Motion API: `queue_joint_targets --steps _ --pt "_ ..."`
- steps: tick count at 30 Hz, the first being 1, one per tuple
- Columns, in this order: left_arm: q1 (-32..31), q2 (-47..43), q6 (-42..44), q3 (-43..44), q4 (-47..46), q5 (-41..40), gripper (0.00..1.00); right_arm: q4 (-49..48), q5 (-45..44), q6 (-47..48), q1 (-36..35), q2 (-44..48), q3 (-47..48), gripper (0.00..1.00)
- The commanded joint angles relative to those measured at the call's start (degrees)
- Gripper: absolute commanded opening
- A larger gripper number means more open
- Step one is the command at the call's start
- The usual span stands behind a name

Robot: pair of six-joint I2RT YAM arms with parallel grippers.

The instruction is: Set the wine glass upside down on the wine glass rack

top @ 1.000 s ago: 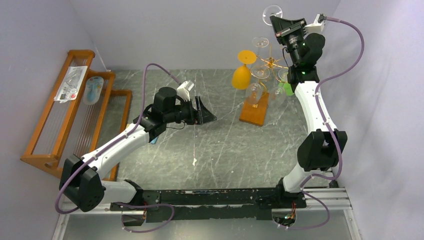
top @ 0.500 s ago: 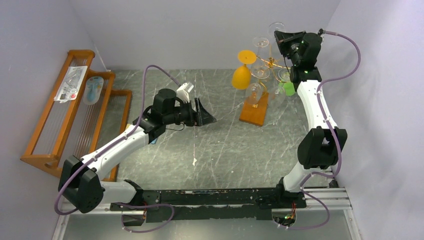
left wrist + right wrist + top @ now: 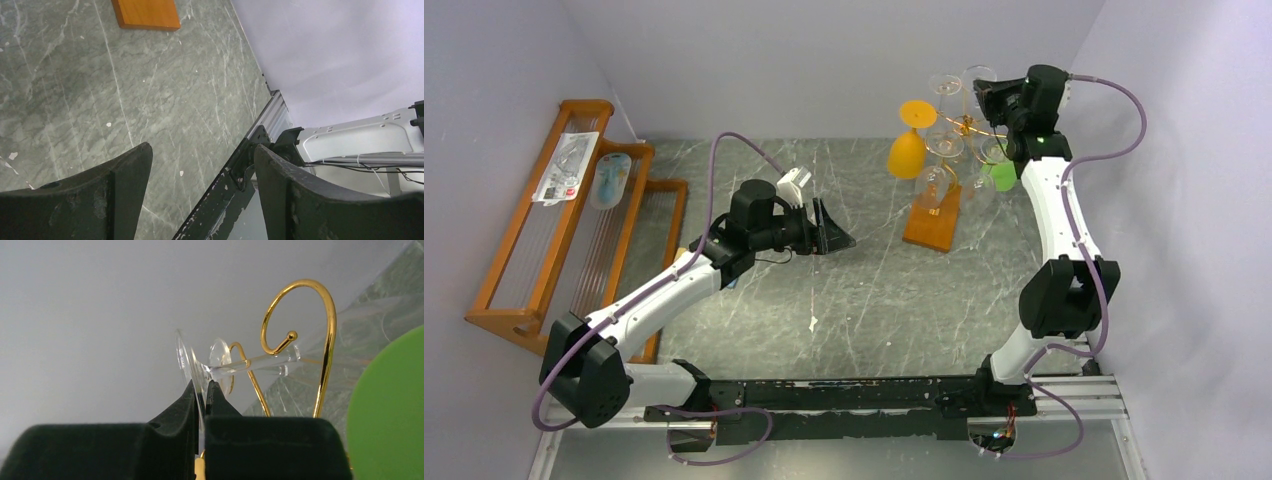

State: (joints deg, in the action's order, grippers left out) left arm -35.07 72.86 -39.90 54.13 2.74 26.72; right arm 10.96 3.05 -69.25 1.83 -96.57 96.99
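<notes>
Down comes the right claw [image 3: 201,390] from up high, clamped on the wine glass [image 3: 250,362] by its foot. The stem now meets the wine glass rack [image 3: 327,340] scroll, so hanging looks close. The left claw [image 3: 202,152] hovers apart over the bench [image 3: 75,75].

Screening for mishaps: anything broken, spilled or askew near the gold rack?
Nothing stands out. The wine glass rack stands upright, hung glasses look intact, and the right hand pinches the clear wine glass by its foot beside a gold curl. No spill shows.
</notes>
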Motion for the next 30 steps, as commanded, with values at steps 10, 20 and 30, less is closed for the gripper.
queue_joint_targets --steps 10,20,30 --pt "0.4 -1.4 1.1 -0.1 -0.6 -0.7 0.79 7.7 -5.8 -0.4 1.8 4.0 5.0 0.0" --pt "0.4 -1.5 1.3 -0.2 -0.2 -0.9 0.79 6.3 -6.7 1.3 2.8 2.4 6.3 0.0" --pt "0.4 -0.8 1.1 0.0 -0.6 -0.7 0.79 0.3 -3.3 4.6 3.4 -1.4 6.5 0.0"
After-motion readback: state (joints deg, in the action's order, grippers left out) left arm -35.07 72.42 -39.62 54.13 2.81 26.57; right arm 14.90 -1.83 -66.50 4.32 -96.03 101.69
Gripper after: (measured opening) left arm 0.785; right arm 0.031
